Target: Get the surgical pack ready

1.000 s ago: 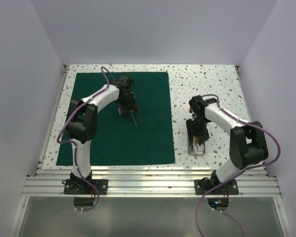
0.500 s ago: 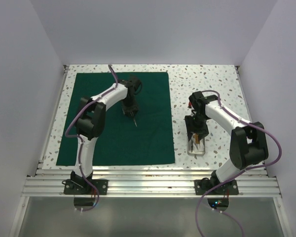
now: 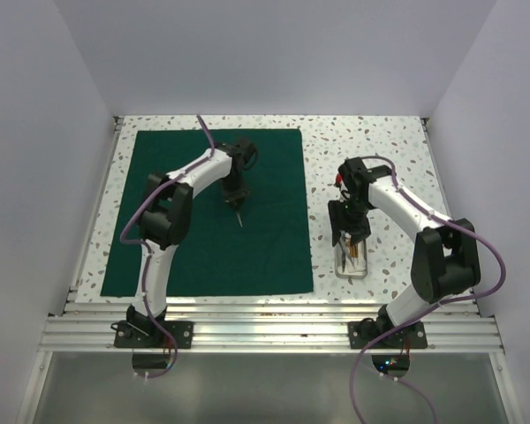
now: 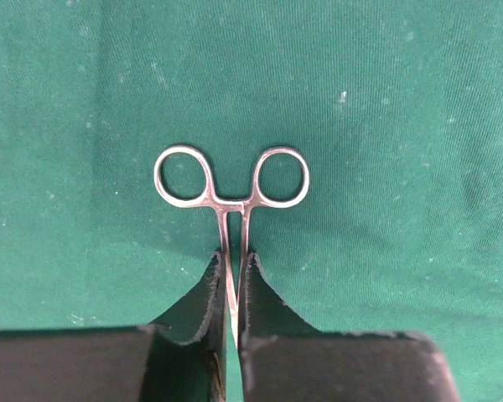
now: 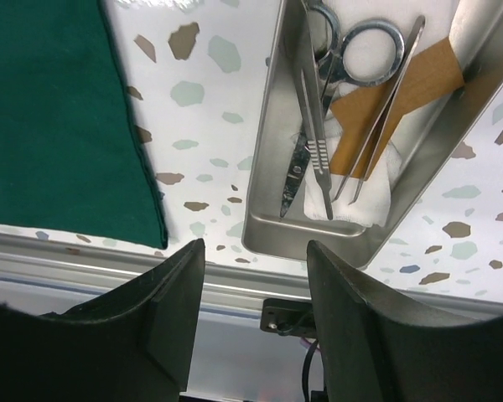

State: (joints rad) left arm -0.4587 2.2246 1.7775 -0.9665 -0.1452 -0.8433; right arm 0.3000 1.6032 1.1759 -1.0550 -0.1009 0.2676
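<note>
The dark green drape (image 3: 203, 247) lies flat over the left half of the table. On it rest silver ring-handled forceps (image 4: 232, 188), and my left gripper (image 4: 232, 268) is shut on their shanks just below the two rings; the same left gripper (image 3: 237, 201) shows near the drape's upper middle. The silver instrument tray (image 5: 272, 226) sits on the speckled tabletop right of the drape, holding scissors (image 5: 318, 84), tweezers (image 5: 386, 109), a brown card and white gauze. My right gripper (image 5: 256, 251) hangs open above the tray's near end, holding nothing.
The speckled white tabletop (image 3: 380, 150) is walled at the back and both sides. An aluminium rail (image 3: 274, 331) runs along the near edge, with both arm bases on it. The drape's edge (image 5: 142, 167) lies close to the tray.
The left gripper has closed onto the forceps on the drape. The right arm has drawn slightly back over the tray, jaws still open.
</note>
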